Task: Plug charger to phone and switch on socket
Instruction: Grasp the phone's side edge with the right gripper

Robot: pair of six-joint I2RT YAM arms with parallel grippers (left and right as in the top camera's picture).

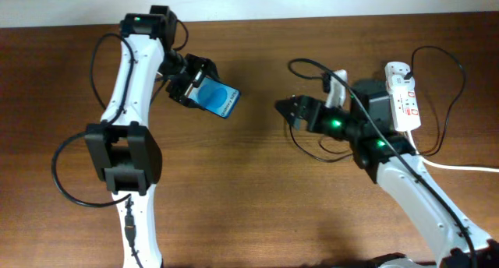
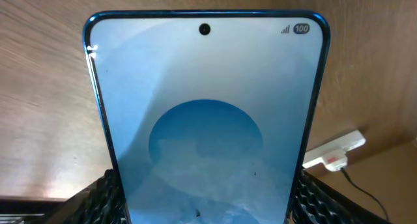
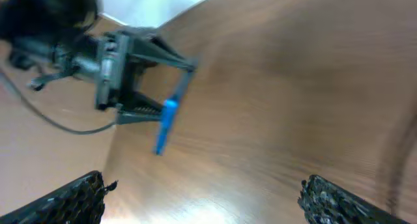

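My left gripper (image 1: pixel 195 87) is shut on the phone (image 1: pixel 221 100) and holds it tilted above the table's left-centre. In the left wrist view the phone's blue screen (image 2: pixel 205 120) fills the frame between my fingers (image 2: pixel 205 208). My right gripper (image 1: pixel 282 110) is open and empty, its tips pointing left toward the phone across a gap. Its wrist view shows the wide-open fingers (image 3: pixel 202 195) and the phone edge-on (image 3: pixel 167 123). The white socket strip (image 1: pixel 402 96) lies at the right, behind the right arm. The charger's thin black cable (image 1: pixel 456 89) loops beside it. I cannot pick out its connector tip.
The strip's thick white cord (image 1: pixel 468 167) runs off the right edge. The strip also shows far off in the left wrist view (image 2: pixel 335 151), with a thin black cable (image 2: pixel 365 193) leaving it. Black cables loop round the right arm (image 1: pixel 312 149). The brown wooden table (image 1: pixel 257 190) lies below.
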